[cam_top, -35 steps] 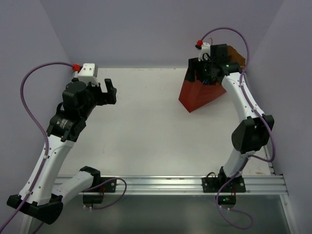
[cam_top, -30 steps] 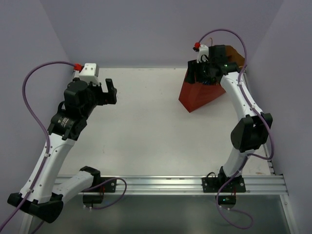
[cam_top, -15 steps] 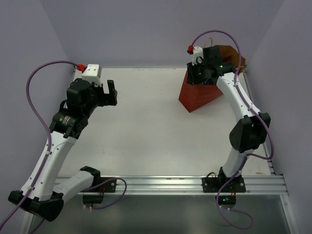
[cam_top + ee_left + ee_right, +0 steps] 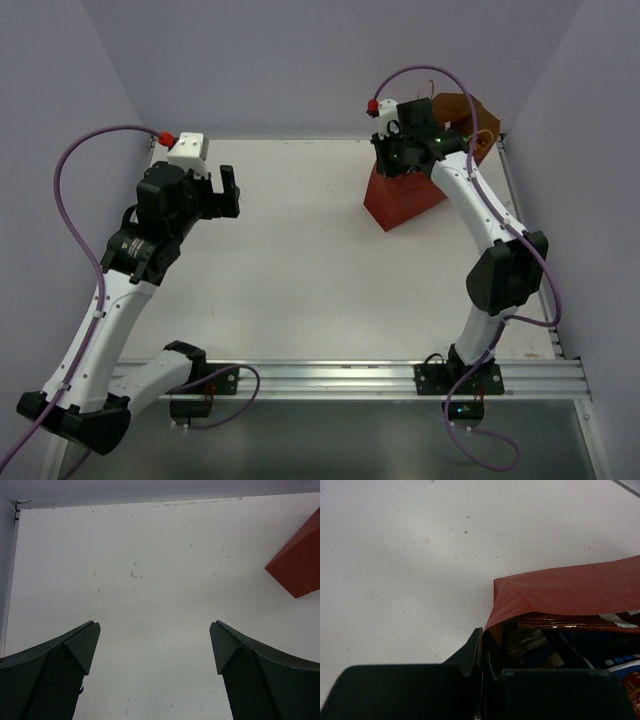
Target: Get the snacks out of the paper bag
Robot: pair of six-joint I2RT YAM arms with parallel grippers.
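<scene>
The red-brown paper bag (image 4: 402,201) stands at the far right of the table, its brown inside showing behind the right arm. My right gripper (image 4: 396,160) is at the bag's top left rim. In the right wrist view this gripper (image 4: 482,641) is shut on the bag's wall (image 4: 570,587), one finger outside and one inside. Snacks (image 4: 540,641) lie crumpled in the dark of the bag, with a blue-white one (image 4: 607,652) to the right. My left gripper (image 4: 228,190) hangs open over the left of the table, far from the bag (image 4: 299,562), with nothing between its fingers (image 4: 80,645).
The table's back edge and grey wall run close behind the bag. An aluminium rail (image 4: 350,378) with both arm bases crosses the near edge. My right arm's purple cable (image 4: 430,72) loops over the bag.
My right gripper has closed on the bag's rim and moved left and slightly down; the bag's top has shifted left with it. The left arm has barely moved.
</scene>
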